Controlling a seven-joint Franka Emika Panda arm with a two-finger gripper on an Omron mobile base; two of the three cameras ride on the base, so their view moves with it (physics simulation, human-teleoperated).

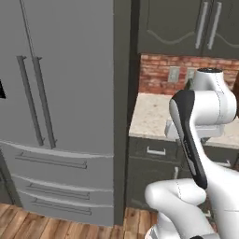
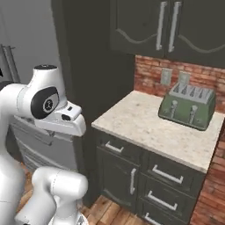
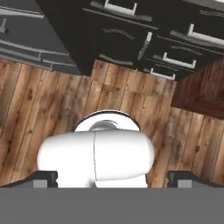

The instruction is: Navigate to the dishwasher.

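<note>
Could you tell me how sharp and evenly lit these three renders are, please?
Left base view: soft, slightly blurred, flat light on the fridge, no glare. Right base view: even light, the toaster casts faint shadow on the counter. Hand view: wooden floor sharp, dark cabinets nearly lose detail.

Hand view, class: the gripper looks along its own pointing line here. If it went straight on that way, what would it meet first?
The gripper points down toward the wooden floor, with its finger tips wide apart. The robot's own white body lies directly ahead, so it would probably meet that first, then the floor; depth is unclear.
</note>
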